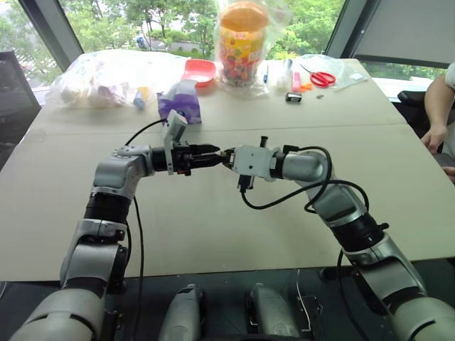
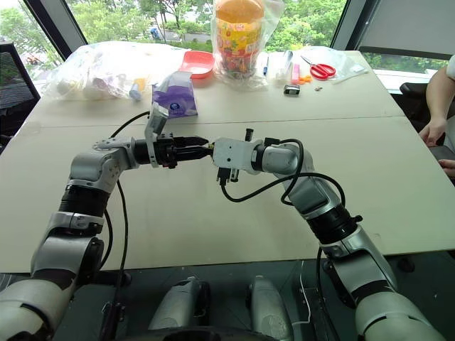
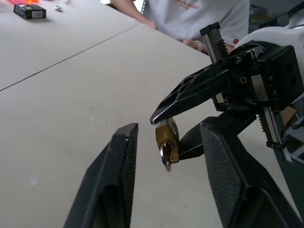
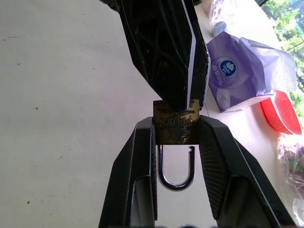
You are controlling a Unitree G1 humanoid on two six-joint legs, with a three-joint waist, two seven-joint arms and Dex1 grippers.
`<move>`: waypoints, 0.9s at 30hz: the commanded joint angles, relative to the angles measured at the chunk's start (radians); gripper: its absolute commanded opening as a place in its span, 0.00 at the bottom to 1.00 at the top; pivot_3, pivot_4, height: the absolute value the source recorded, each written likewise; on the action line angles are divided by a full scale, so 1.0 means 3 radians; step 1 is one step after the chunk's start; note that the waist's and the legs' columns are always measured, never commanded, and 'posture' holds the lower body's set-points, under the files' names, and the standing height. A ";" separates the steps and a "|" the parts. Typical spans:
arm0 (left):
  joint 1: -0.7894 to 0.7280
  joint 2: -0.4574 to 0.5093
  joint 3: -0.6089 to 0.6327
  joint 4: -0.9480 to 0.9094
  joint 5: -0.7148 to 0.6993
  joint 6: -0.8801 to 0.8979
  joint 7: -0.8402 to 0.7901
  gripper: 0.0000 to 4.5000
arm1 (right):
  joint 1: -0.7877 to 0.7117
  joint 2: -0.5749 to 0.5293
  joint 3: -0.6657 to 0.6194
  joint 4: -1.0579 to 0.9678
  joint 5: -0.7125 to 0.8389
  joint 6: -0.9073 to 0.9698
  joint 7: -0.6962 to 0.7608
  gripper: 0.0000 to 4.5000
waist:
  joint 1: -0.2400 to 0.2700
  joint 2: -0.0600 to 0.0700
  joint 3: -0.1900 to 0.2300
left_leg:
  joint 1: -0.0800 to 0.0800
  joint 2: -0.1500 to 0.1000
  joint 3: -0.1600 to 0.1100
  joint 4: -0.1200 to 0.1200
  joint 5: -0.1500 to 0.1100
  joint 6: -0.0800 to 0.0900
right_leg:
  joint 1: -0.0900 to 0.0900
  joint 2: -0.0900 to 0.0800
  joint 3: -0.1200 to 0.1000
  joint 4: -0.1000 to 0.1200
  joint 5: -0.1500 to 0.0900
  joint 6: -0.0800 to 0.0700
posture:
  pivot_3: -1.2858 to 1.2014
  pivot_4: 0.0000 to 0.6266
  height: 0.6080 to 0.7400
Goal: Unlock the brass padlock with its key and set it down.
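Both grippers meet above the middle of the table [image 1: 213,213]. The small brass padlock [image 4: 175,127] is pinched by its body in my right gripper [image 1: 229,155], which is shut on it. Its silvery shackle [image 4: 176,178] points back toward the right wrist, and one end stands free of the body. My left gripper [image 1: 213,151] faces it from the other side. Its fingers [image 3: 121,156] stand apart on either side of the padlock [image 3: 165,135] without touching it. A small silvery ring [image 3: 166,160] hangs at the padlock's near end. I cannot tell whether it is the key.
At the far side of the table lie a purple tissue pack [image 1: 179,99], a red bowl [image 1: 199,69], a candy jar [image 1: 242,42], plastic bags [image 1: 106,78], scissors [image 1: 322,77] and a small black box [image 1: 293,96]. A person's hand [image 1: 434,135] rests at the right edge.
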 commanded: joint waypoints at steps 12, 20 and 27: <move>-0.0098 -0.0071 -0.0034 0.0108 0.0039 -0.0096 0.0008 0.00 | -0.0062 0.0042 -0.0115 -0.0220 0.0033 0.0060 0.0004 0.26 | 0.0000 0.0000 0.0000 | 0.0000 0.0000 0.0000 0.0000 0.0000 0.0000 | 0.0000 0.0000 0.0000 0.0000 0.0000 0.0000 | 0.52 0.24 1.00; -0.0056 -0.0021 0.0342 0.0003 -0.0404 0.0343 -0.0044 0.00 | 0.0346 0.0133 -0.0766 -0.0921 0.0748 0.0964 -0.0042 0.79 | 0.0007 0.0000 0.0000 | -0.0001 0.0000 -0.0003 0.0000 0.0000 0.0000 | 0.0001 0.0000 -0.0001 -0.0001 0.0000 0.0000 | 0.52 0.24 1.00; 0.0017 0.0078 0.0361 -0.0216 -0.0600 0.0640 -0.0196 0.00 | 0.0448 0.0248 -0.1048 -0.1260 0.1063 0.1578 -0.0359 0.79 | 0.0001 0.0000 0.0000 | 0.0002 0.0000 -0.0003 0.0000 0.0000 0.0000 | 0.0002 -0.0001 0.0000 0.0003 0.0000 0.0000 | 0.52 0.24 1.00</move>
